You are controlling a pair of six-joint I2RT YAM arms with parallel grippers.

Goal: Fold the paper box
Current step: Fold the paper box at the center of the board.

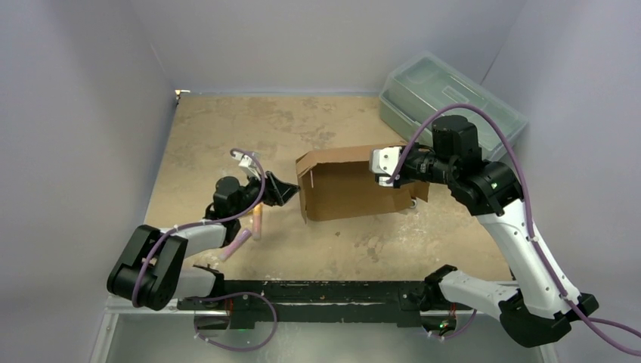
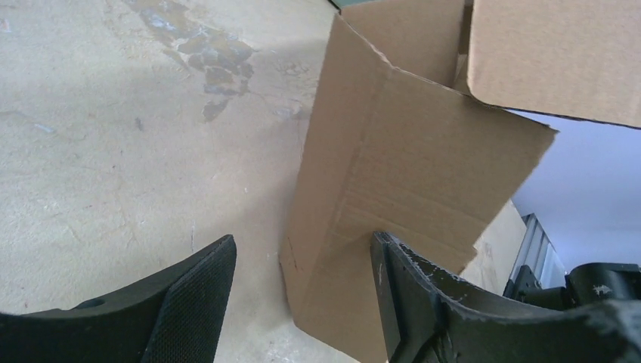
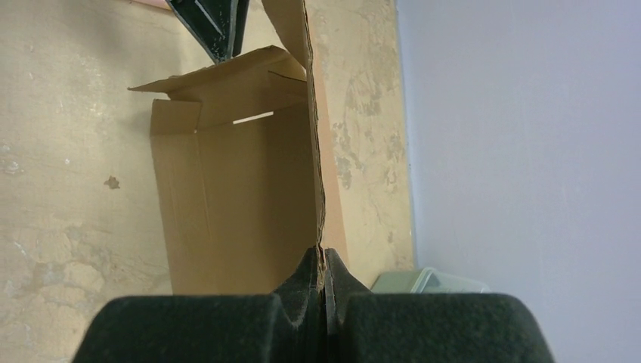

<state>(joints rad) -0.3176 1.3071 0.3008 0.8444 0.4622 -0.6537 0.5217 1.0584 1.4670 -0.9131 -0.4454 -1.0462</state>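
Item: paper box (image 1: 348, 189), brown corrugated cardboard, partly folded, walls standing on the stained table (image 1: 227, 128). Holder: right gripper (image 3: 321, 261), fingers closed tight on the thin edge of one box wall (cardboard pinched flat between the pads). Also present: left gripper (image 2: 302, 261), fingers spread well apart, gripping nothing; the box's near corner stands just ahead, between the fingertips (contact cannot be told).

Matt brown corrugated-cardboard paper box (image 1: 348, 189)
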